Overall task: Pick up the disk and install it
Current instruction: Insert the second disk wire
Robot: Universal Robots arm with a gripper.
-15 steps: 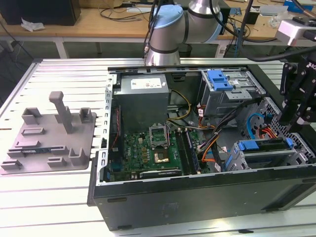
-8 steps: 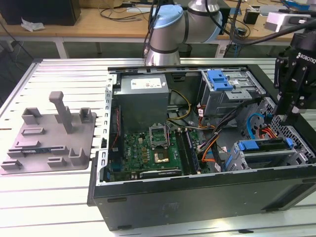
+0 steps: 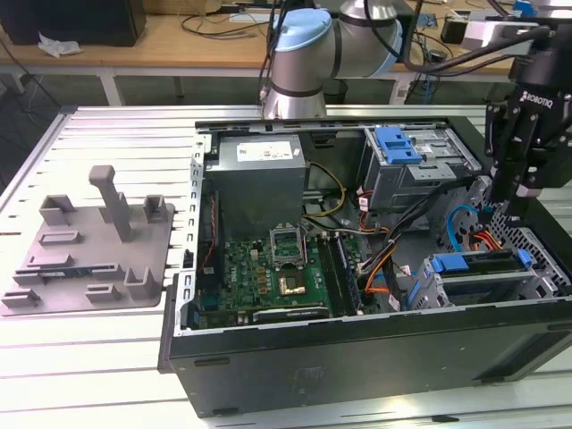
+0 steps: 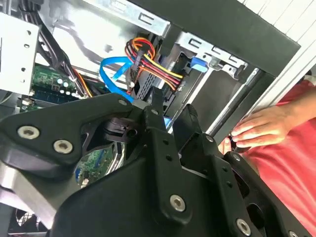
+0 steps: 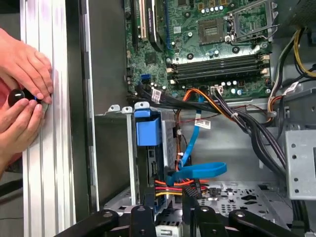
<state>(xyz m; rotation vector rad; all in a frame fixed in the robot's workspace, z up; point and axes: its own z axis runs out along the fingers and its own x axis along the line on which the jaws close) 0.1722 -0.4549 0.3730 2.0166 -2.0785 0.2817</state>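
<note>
The disk (image 3: 478,261) sits in the lower drive cage at the exterior view's right, inside the open computer case (image 3: 357,357). Its blue carrier tab (image 5: 148,131) stands at the cage's end in the first wrist view, the disk (image 5: 151,165) edge-on beneath it. Red, yellow and black wires (image 5: 170,185) run to its end. My gripper (image 3: 505,210) hangs just above that cage. In both wrist views its black fingers (image 5: 140,217) stand apart with nothing clamped between them, so the gripper (image 5: 165,213) (image 4: 170,111) is open close over the wires.
A grey power-supply box (image 3: 259,179) and the motherboard (image 3: 268,277) lie in the case's middle. The upper bay carries a blue latch (image 3: 398,143). A blue cable (image 5: 197,170) loops near my fingers. A person's hands (image 5: 22,74) (image 4: 261,128) rest on the table beside the case wall.
</note>
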